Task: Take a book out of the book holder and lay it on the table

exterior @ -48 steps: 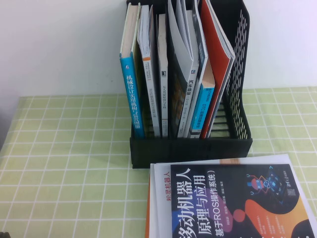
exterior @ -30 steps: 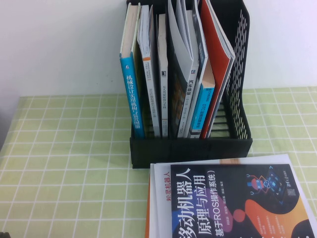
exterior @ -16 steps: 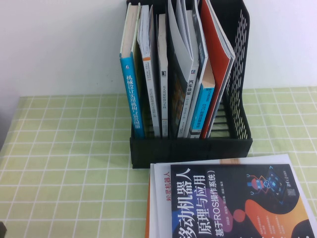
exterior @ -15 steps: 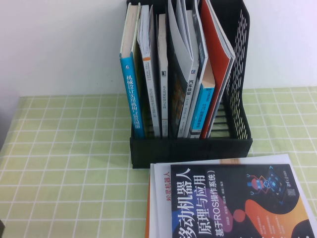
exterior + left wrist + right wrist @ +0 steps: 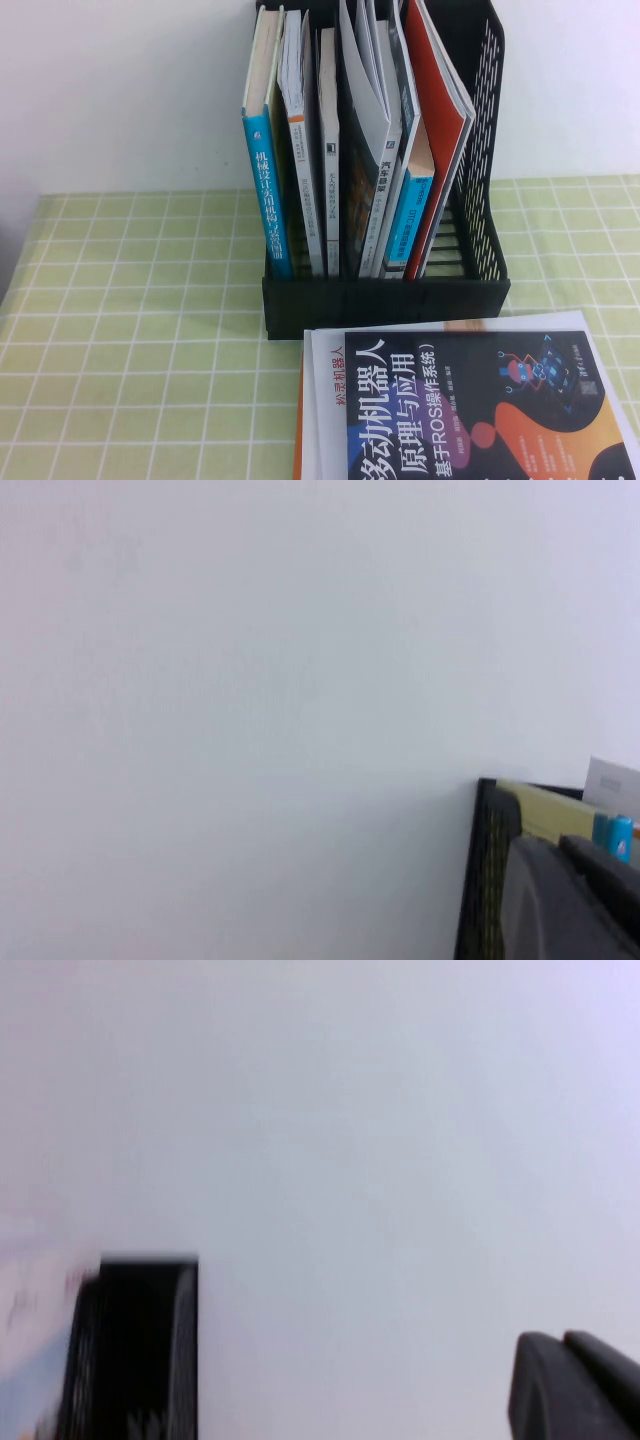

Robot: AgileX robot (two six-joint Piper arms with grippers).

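Observation:
The black mesh book holder (image 5: pixel 480 150) stands upright at the table's back middle with several books on end in it. No pale sky-blue cover shows in the high view. In the right wrist view a pale blurred surface (image 5: pixel 30 1360) with light blue and a faint red mark lies beside the holder's black wall (image 5: pixel 130 1350); I cannot tell if it is the book. Neither gripper shows in the high view. My left gripper (image 5: pixel 560 848) is shut and empty, raised beside the holder's edge (image 5: pixel 485 870). My right gripper (image 5: pixel 562 1342) is shut and empty, facing the white wall.
A black and orange book with white characters (image 5: pixel 470 410) lies flat on a white book (image 5: pixel 318 400) in front of the holder. The green checked table (image 5: pixel 130 330) stretches to the left. A white wall stands behind.
A small dark shape at the bottom left corner of the high view has slipped out of sight. The holder and books have not moved.

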